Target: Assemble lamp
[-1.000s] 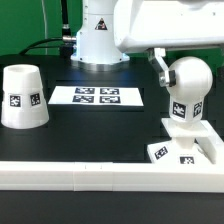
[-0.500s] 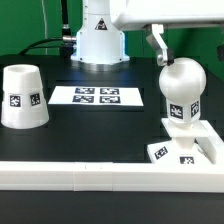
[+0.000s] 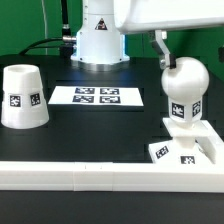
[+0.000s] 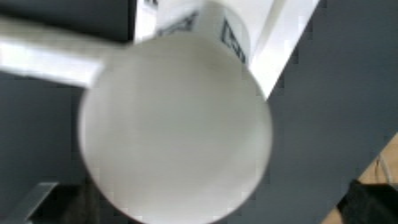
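Observation:
The lamp's white bulb [image 3: 184, 88] stands upright on its neck in the flat square base [image 3: 195, 152] at the exterior view's right. My gripper [image 3: 176, 56] hangs just over the bulb's round head. One dark finger [image 3: 160, 47] shows beside the head's upper left; the other finger shows at the picture's right edge. In the wrist view the head [image 4: 178, 125] fills the picture, with dark finger edges standing off it at both sides, so the gripper [image 4: 205, 208] is open and holds nothing. The tapered shade [image 3: 22, 97] stands mouth down at the exterior view's left.
The marker board [image 3: 98, 97] lies flat between the shade and the bulb. The arm's white pedestal [image 3: 98, 42] stands behind it. A white rail [image 3: 90, 178] runs along the front of the black table.
The finger has risen a little beside the bulb's head. The bulb has rocked slightly to the left and back and still stands on the base.

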Controlling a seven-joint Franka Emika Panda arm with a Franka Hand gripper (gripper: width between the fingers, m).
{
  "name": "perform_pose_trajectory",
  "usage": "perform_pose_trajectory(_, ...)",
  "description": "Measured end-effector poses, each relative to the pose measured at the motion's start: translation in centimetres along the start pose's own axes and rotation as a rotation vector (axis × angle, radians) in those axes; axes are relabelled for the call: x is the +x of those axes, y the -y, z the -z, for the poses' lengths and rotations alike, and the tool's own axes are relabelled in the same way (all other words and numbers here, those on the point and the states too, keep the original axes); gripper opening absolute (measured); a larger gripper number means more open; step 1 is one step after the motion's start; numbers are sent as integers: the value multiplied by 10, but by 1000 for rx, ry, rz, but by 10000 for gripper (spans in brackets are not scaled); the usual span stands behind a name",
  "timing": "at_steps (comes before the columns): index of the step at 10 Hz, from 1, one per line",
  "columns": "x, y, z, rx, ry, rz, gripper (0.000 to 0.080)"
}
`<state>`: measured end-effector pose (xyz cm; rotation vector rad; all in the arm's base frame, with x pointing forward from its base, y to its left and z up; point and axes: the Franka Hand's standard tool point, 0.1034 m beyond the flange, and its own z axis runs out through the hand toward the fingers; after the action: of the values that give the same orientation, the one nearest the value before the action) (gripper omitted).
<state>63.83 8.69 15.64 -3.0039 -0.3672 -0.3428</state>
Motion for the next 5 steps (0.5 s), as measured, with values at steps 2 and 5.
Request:
perform_pose_trajectory(2, 2, -3, 3, 32, 118, -4, 699)
perform_pose_trajectory(5, 2, -4, 0, 73, 258, -12, 699)
